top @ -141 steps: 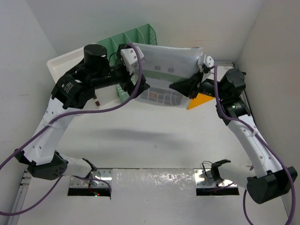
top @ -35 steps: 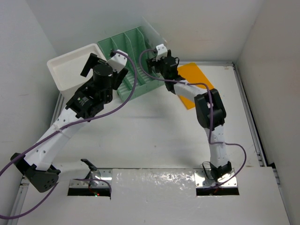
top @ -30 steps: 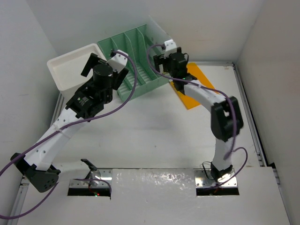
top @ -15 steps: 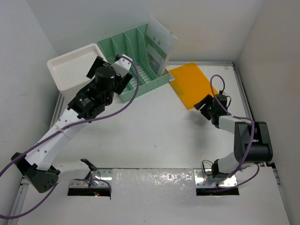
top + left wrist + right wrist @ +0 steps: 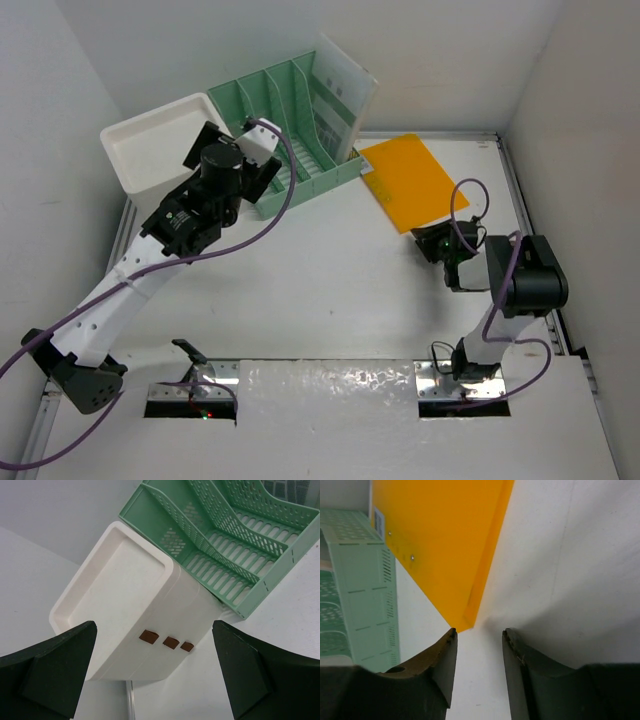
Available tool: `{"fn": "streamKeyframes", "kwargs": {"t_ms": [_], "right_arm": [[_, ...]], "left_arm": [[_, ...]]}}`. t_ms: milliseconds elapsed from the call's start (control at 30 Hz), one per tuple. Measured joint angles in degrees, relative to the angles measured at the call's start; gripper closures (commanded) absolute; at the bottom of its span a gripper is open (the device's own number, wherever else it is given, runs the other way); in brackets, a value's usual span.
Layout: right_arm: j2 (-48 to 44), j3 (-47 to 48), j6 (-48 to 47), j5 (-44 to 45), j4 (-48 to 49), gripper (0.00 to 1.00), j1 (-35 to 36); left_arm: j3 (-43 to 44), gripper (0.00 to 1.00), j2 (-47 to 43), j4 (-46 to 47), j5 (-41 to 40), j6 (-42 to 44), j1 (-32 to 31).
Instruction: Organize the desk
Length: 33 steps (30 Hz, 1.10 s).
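Note:
The desk (image 5: 320, 300) is a white tabletop with metal rails. An orange folder (image 5: 408, 180) lies flat at its back right. My right gripper (image 5: 428, 243) sits low at the folder's near corner. In the right wrist view the orange folder (image 5: 440, 540) ends in a corner just ahead of my right gripper (image 5: 478, 636), whose jaws stand narrowly apart with nothing between them. My left gripper (image 5: 232, 160) hovers wide open over the back left. In its wrist view my left gripper (image 5: 155, 675) is empty above the white drawer box (image 5: 125, 600).
A green slotted file organizer (image 5: 285, 115) stands at the back, and a clear document sleeve (image 5: 342, 88) leans in its right slot. The white drawer box (image 5: 150, 140) sits left of it. The green organizer (image 5: 235, 545) touches the box. Walls close in on both sides.
My right arm swung back from the organizer down to the folder's near corner, and its jaws opened partway. The document sleeve now stands in the organizer. The left arm shifted slightly.

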Motion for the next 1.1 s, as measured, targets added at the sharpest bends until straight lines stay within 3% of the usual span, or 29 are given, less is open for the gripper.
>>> {"fn": "streamKeyframes", "kwargs": {"t_ms": [200, 533, 1100], "right_arm": [[6.62, -0.72, 4.96, -0.48, 11.50, 0.68, 0.15], [11.19, -1.84, 6.56, -0.37, 21.29, 0.78, 0.46], [18.05, 2.93, 8.46, -0.50, 26.34, 0.76, 1.18]], "left_arm": [[0.00, 0.00, 0.00, 0.02, -0.66, 0.17, 0.00], [0.00, 0.00, 0.00, 0.02, -1.14, 0.22, 0.00], [0.00, 0.00, 0.02, 0.04, -1.57, 0.46, 0.00]]}}
